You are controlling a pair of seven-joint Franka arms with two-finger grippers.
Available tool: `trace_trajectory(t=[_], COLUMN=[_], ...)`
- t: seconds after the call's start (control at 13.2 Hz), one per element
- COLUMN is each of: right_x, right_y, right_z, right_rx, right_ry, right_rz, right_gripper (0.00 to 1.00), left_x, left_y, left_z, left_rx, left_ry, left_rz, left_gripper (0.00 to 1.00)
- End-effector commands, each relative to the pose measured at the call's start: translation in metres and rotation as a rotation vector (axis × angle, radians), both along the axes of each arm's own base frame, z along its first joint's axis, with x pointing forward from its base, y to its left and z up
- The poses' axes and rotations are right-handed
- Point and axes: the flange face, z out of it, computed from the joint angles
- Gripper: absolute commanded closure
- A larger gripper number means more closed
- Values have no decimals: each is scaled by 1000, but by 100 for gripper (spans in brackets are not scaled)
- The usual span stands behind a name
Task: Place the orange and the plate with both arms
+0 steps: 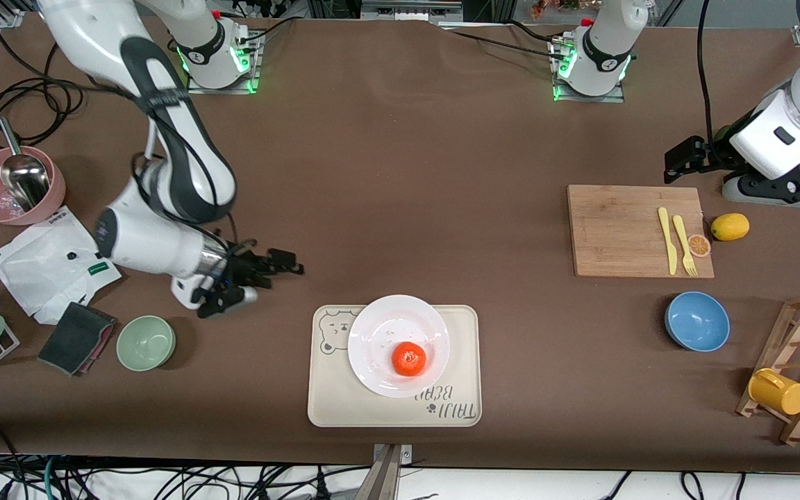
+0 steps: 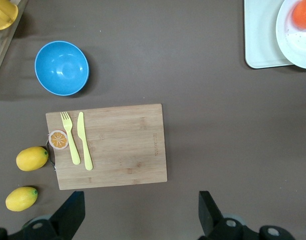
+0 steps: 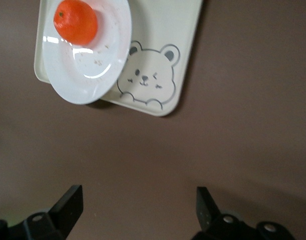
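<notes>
- The orange [image 1: 409,359] sits on the white plate [image 1: 376,333], which rests on the bear-printed tray [image 1: 459,361].
- The right end effector [image 1: 261,274] hovers over bare bench beside the tray, fingers wide, empty.
- The left end effector [image 1: 678,163] hangs near the cutting board [image 1: 622,232], wide, empty.

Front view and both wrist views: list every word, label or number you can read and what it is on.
Cream tray: stylised print beside a paw mark, seen upside down from the front camera; letters not clearly readable.
Cutting board: small engraved mark, too faint to read.
White packet: green label and small print, too small to read.
Nothing else carries legible text.
</notes>
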Motion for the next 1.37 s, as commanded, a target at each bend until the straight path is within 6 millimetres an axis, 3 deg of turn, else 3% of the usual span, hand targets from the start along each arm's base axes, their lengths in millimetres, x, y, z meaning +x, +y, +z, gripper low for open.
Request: trace_trajectory(t=[0.0,0.23,0.53,0.76,1.06,1.22,1.29], right_x=[-48,-79,-95,-92,-78,-68,-65], right_y=[-36,-64,-89,-91,-94,-93,-103], right_z=[73,148,203,214,242,234,235], right_rx=[-154,-332,-440,-455,-455,-455,-453], right_ry=[23,31,-15,-12,-13,2,3], right_rz=[15,32,35,35,24,21,5], right_gripper=[0,0,0,0,0,0,0], left_x=[3,4,3,1,2,2,1], left_y=[-2,-1,-2,-6,-11,-10,-9], left_z=[4,4,6,7,5,6,8], left_rx=[19,19,15,17,30,30,28], left_ry=[6,5,1,4,6,4,0], left_rz=[0,14,14,28,61,67,70], left_gripper=[0,0,0,0,0,0,0])
